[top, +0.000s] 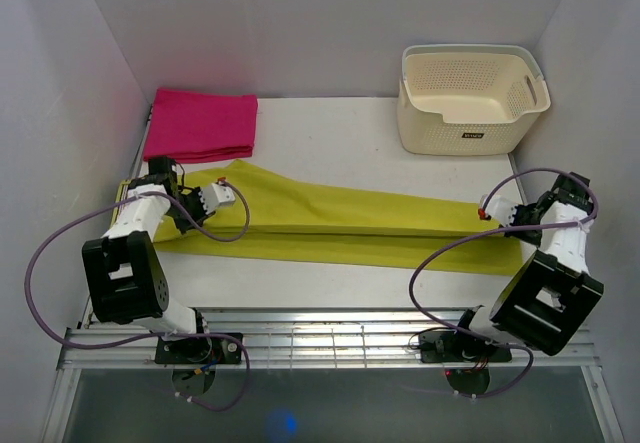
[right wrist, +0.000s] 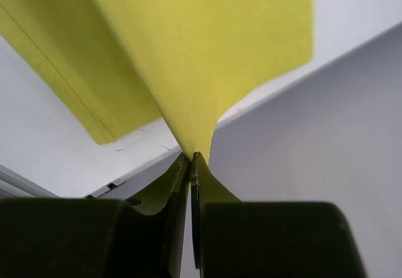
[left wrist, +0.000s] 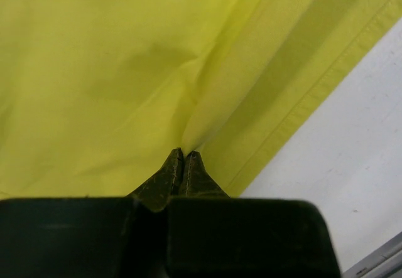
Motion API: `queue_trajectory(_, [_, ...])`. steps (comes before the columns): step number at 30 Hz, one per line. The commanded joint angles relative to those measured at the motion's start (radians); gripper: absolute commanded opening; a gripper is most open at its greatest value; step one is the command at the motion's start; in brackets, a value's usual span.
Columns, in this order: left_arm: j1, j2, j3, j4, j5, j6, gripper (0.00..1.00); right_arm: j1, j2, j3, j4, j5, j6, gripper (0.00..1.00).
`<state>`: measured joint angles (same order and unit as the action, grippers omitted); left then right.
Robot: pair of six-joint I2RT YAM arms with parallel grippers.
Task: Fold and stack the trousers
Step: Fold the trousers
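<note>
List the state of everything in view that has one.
trousers: stretched lengthwise across the table, pinched at both ends, not yet stacked
left gripper: shut on trousers
right gripper: shut on trousers, that end lifted
pink cloth: folded, lying at the far left
basket: upright, nothing seen inside

There is one pair of long yellow-green fabric trousers (top: 330, 225), one folded magenta-pink cloth (top: 200, 123) and one cream perforated plastic basket (top: 455, 131), all on one white bench (top: 320, 128). Two white-and-black robot arms stand there, a left arm (top: 125, 263) and a right arm (top: 550, 293), each bearing one dark two-fingered hand: a left hand (left wrist: 184, 157) and a right hand (right wrist: 191, 159). Two thin purple cables show, a left cable (top: 30, 263) and a right cable (top: 413, 285).
</note>
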<state>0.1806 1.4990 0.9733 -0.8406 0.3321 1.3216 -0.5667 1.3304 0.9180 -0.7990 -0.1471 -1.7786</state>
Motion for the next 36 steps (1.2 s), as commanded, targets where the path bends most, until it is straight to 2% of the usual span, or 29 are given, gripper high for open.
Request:
queue_trajectory(1, [0.028,-0.026,0.105,-0.009,0.031,-0.016,0.0,-0.013,-0.051,0.087,-0.13,0.001,0.007,0.08])
queue_trajectory(5, [0.049,-0.033,0.081,-0.003,0.016,0.014,0.0,-0.013,-0.207,-0.066,-0.135,0.015,-0.076,0.08])
queue_trajectory(6, [0.056,-0.028,0.068,0.004,0.009,0.018,0.0,-0.013,-0.232,-0.179,-0.1,0.029,-0.108,0.08])
queue_trajectory(10, [0.06,-0.01,-0.001,0.032,-0.037,0.042,0.0,-0.013,-0.266,-0.413,0.159,0.131,-0.165,0.08])
queue_trajectory(12, [0.06,0.001,-0.039,0.046,-0.071,0.053,0.0,-0.013,-0.218,-0.453,0.227,0.142,-0.147,0.08])
queue_trajectory(15, [0.06,0.017,-0.07,0.057,-0.088,0.054,0.0,-0.013,-0.128,-0.43,0.282,0.142,-0.075,0.08])
queue_trajectory(18, [0.062,0.021,-0.091,0.081,-0.103,0.047,0.0,-0.013,-0.045,-0.341,0.245,0.138,-0.004,0.08])
queue_trajectory(26, [0.062,0.037,-0.055,0.054,-0.077,0.004,0.0,-0.013,0.007,-0.257,0.23,0.138,-0.001,0.08])
queue_trajectory(29, [0.063,0.027,-0.019,-0.044,-0.039,0.01,0.19,-0.016,0.001,-0.238,0.222,0.144,-0.022,0.08])
queue_trajectory(30, [0.063,0.02,-0.006,-0.082,-0.016,0.013,0.35,-0.022,-0.005,-0.228,0.224,0.144,-0.042,0.08])
queue_trajectory(34, [0.063,-0.095,0.05,-0.195,0.114,-0.015,0.51,-0.039,-0.017,-0.173,0.224,0.142,-0.074,0.08])
queue_trajectory(36, [0.066,-0.129,0.08,-0.204,0.166,-0.089,0.55,-0.054,0.001,-0.153,0.224,0.142,-0.106,0.08])
